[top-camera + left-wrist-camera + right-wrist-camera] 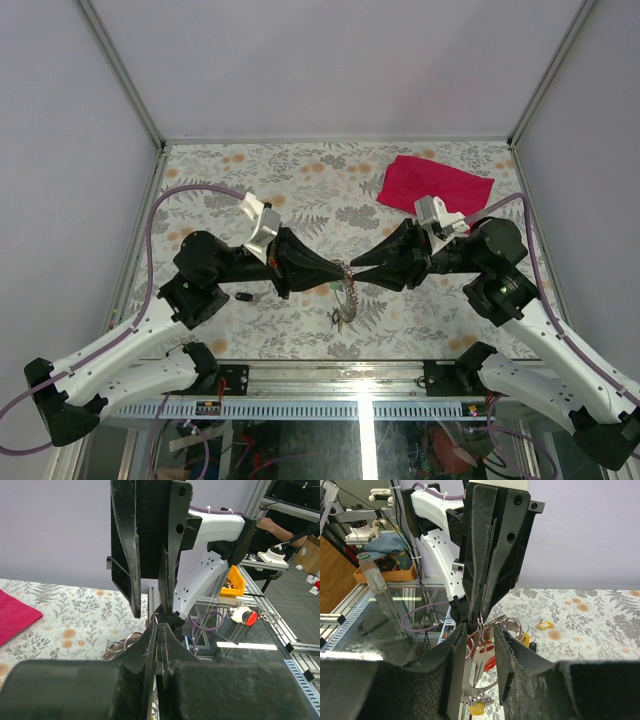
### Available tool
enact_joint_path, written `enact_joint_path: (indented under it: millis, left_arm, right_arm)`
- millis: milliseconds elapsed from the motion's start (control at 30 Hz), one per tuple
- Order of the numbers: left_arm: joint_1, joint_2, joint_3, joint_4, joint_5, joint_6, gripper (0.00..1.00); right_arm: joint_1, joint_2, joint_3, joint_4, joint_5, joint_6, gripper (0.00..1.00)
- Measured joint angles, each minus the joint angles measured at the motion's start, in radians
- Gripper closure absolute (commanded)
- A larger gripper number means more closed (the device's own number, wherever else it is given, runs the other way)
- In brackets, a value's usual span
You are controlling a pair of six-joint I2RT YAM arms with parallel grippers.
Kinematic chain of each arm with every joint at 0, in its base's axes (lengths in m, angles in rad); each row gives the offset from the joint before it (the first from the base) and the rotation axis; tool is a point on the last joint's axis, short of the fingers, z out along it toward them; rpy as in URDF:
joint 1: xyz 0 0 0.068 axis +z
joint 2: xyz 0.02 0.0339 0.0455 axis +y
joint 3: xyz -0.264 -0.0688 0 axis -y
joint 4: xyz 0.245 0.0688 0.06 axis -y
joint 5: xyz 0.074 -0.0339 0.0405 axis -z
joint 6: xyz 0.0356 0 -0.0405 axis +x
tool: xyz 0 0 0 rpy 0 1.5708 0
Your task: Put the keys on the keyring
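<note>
The keyring (346, 300), a silvery bundle with a short strand, hangs in the air between my two grippers over the table's middle. My left gripper (338, 270) is shut, pinching a thin ring at its tips (160, 630). My right gripper (358, 266) faces it tip to tip. In the right wrist view its fingers (480, 629) stand narrowly apart around the bundle. A silver key (480, 658), a red tag (490, 663) and a yellow tag (476, 709) hang between them. A small black piece (243, 296) lies on the table left of the bundle.
A red cloth (430, 185) lies at the back right of the floral table (300, 170). A loose yellow tag (545, 625) lies on the table beyond the left gripper. Grey walls stand on three sides, and the table's metal front edge (330, 365) runs just below the bundle.
</note>
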Motion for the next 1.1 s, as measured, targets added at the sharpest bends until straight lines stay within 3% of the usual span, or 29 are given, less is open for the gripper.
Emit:
enact_joint_path:
  millis: [400,700,767,933,1100]
  left_arm:
    - [0.0,0.016,0.0,0.018,0.001,0.004,1.0]
    - [0.0,0.016,0.0,0.021,0.002,0.004,1.0]
    - [0.0,0.016,0.0,0.021,0.004,0.004,1.0]
    - [0.0,0.01,-0.006,0.022,0.003,0.004,0.86]
    - [0.0,-0.01,-0.006,0.015,-0.022,0.02,0.71]
  right_arm:
    - [0.003,0.014,-0.011,-0.002,-0.009,-0.009,0.71]
    - [0.005,0.019,-0.014,-0.003,-0.019,-0.027,0.98]
    - [0.005,0.023,-0.014,0.0,-0.029,-0.027,1.0]
    - [0.005,0.03,0.003,-0.029,-0.041,-0.032,1.0]
    - [0.006,0.039,0.093,-0.244,-0.033,-0.147,1.0]
